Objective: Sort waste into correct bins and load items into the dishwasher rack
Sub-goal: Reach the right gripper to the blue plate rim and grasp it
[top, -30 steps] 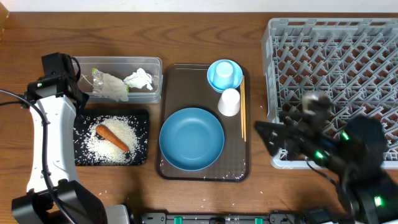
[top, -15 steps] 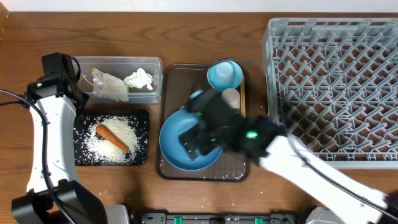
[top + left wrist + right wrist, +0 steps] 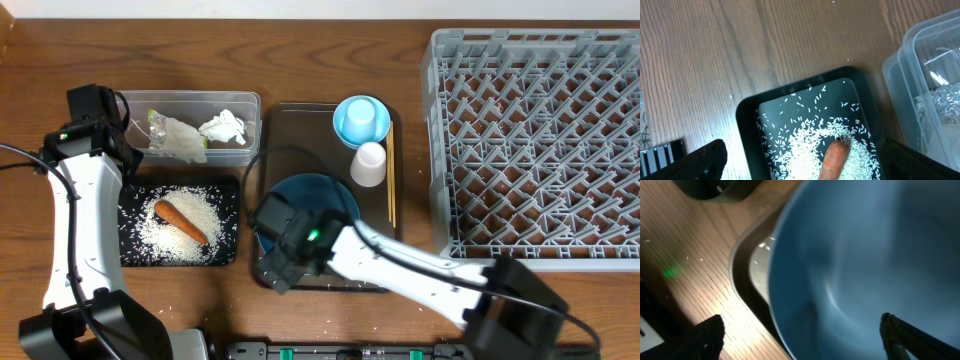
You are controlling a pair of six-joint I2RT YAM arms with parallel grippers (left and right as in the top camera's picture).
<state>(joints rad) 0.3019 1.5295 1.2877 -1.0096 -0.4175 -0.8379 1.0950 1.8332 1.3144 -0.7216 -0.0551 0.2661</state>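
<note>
The grey dishwasher rack (image 3: 535, 140) stands right of the brown serving tray (image 3: 275, 125). On that tray's front half sits the large dark-blue bowl (image 3: 325, 195). The right pincer (image 3: 801, 332) hovers over the bowl's front-left rim, jaws wide apart, gripping nothing. Fetching this bowl looks like the step in hand, so the pincer probably needs to settle over the rim and close. Left of the tray, the left pincer (image 3: 807, 162) hangs agape above the carrot (image 3: 834, 155).

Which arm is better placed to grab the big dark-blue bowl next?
Right. The right hand, open, is right at the rim of the dark-blue bowl on the brown tray; the left hand, also open, hangs over the black tray, farther away.
</note>
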